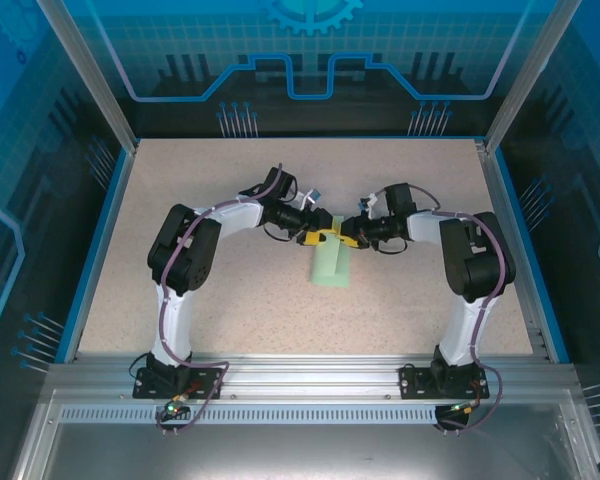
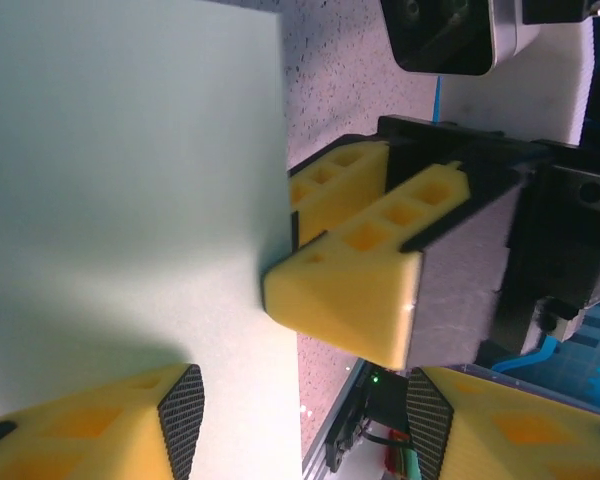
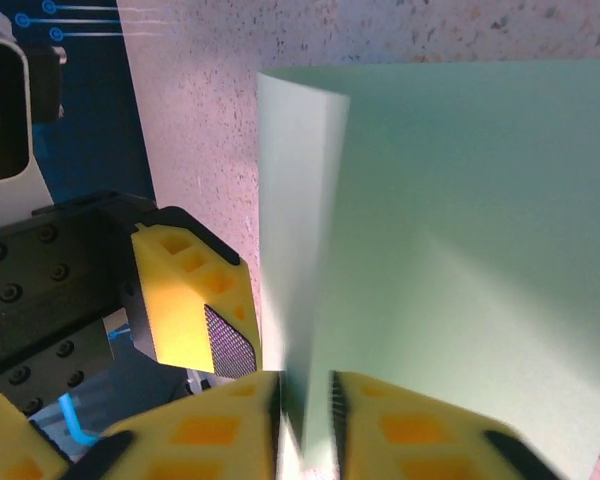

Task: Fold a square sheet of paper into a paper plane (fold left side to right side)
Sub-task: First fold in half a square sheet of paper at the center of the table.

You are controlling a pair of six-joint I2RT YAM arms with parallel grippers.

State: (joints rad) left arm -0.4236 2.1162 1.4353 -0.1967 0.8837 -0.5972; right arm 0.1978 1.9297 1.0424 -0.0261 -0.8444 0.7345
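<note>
My 2 claws meet over the middle of the surface (image 1: 230, 190), tip against tip, and the sheet of paper (image 1: 331, 268) lies just under them. From above the pale green sheet looks like a narrow upright strip. Its far end is below my fingers and its near end points toward my bases.

My right claw (image 3: 305, 415) is almost closed. Between its 2 yellow fingers there is only a thin slit, and in this slit I see green paper, so it is closing on the sheet at one edge. In the right wrist view a crease runs from a far corner of the sheet down toward this slit, with a narrow pale band on one side and a wide shaded part on the other.

My left claw (image 2: 300, 430) is wide open and holds nothing. Its 2 black pads (image 2: 183, 420) stand well apart, and the edge of the sheet passes through the gap between them. In this view the tips of the right claw touch that same edge.
</note>
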